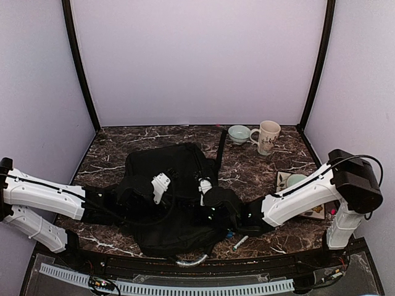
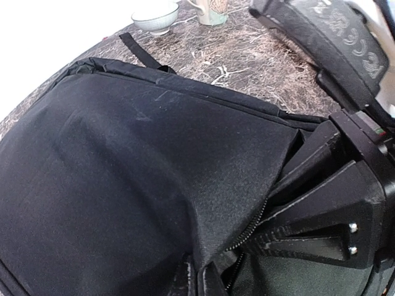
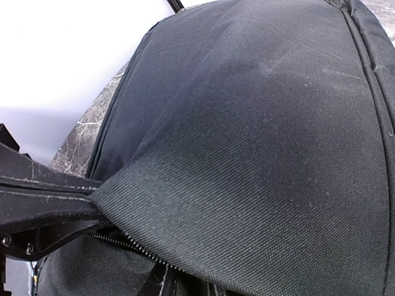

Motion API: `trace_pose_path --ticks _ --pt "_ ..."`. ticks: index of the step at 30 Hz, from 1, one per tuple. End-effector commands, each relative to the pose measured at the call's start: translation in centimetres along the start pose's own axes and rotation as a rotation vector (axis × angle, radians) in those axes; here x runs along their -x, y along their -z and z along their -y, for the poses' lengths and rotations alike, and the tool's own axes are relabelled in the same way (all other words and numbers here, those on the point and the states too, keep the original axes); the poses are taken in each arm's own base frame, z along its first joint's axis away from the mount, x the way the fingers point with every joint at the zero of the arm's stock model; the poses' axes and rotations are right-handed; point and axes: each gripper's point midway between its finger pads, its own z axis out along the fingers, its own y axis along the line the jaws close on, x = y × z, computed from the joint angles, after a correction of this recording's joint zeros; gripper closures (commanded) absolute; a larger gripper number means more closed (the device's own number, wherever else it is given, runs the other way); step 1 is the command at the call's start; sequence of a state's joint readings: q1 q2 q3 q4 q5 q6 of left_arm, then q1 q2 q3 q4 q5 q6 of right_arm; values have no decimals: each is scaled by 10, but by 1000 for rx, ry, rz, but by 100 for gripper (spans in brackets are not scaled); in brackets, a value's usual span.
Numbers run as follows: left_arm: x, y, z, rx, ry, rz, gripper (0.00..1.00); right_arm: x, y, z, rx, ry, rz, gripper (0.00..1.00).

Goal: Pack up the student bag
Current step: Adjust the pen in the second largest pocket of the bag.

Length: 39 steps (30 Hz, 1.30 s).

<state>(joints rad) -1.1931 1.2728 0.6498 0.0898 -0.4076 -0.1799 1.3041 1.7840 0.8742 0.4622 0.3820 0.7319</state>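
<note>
The black student bag (image 1: 166,203) lies flat mid-table, its strap (image 1: 220,151) running to the back. My left gripper (image 1: 162,185) and right gripper (image 1: 205,187) meet over the bag's top. In the left wrist view the left gripper (image 2: 200,279) is shut on the lifted edge of the bag's top flap (image 2: 154,160), beside the open zipper (image 2: 253,227). The right gripper's fingers (image 2: 321,203) reach in under that flap. In the right wrist view the left gripper pinches the same flap (image 3: 259,154) by the zipper (image 3: 123,242), facing the right fingers.
A pale bowl (image 1: 239,133) and a patterned mug (image 1: 267,136) stand at the back right. A small bowl on a flat patterned thing (image 1: 295,180) sits at the right edge under my right arm. A pen (image 1: 240,242) lies near the front edge.
</note>
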Motion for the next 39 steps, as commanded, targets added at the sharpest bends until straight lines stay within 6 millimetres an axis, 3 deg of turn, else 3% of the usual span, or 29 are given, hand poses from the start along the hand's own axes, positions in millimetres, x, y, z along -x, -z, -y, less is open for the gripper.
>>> trace_pose_path --ticks 1,10,15,19,25,32,39 --pt "29 15 30 -165 26 112 100 -41 -2 46 -130 25 -127 81" --pt "24 11 38 -201 26 90 100 -6 -3 43 -147 93 40 81" --pt "20 4 36 -174 28 67 100 -2 -16 42 -164 143 87 81" --pt "10 -2 28 -119 32 41 100 -3 -14 33 -95 148 96 81" --pt "-10 -17 -5 87 4 -38 100 -10 3 22 12 145 54 79" --pt "-23 -18 -28 199 -13 -102 100 -3 43 4 94 160 42 75" --pt "-32 -4 -50 261 1 -124 100 12 75 19 35 130 45 65"
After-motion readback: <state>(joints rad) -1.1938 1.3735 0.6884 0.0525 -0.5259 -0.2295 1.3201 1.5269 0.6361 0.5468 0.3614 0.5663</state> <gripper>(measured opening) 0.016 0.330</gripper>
